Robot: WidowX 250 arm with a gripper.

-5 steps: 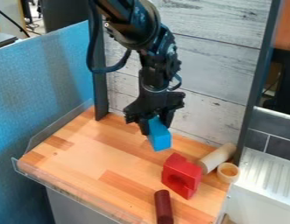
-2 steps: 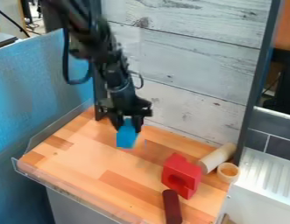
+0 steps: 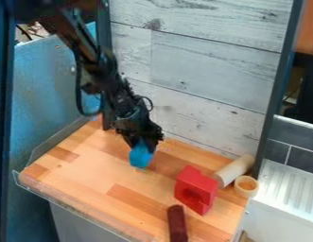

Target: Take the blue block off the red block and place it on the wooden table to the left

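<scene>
The blue block [image 3: 140, 158] is over the back half of the bench [image 3: 82, 177], the fingers of the gripper [image 3: 143, 144] clamped on it. Its long axis points downward, slightly rightward in view. Since the previous frame it went lower; the maroon cylinder [image 3: 177, 223] shifted leftward.

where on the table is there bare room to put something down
The widest bare patch of table lies between the blue panel and the blue block in the gripper, running along the clear lip to the maroon rod. It is crowded at the other end, where the red block, tan cylinder and cup bunch.
</scene>
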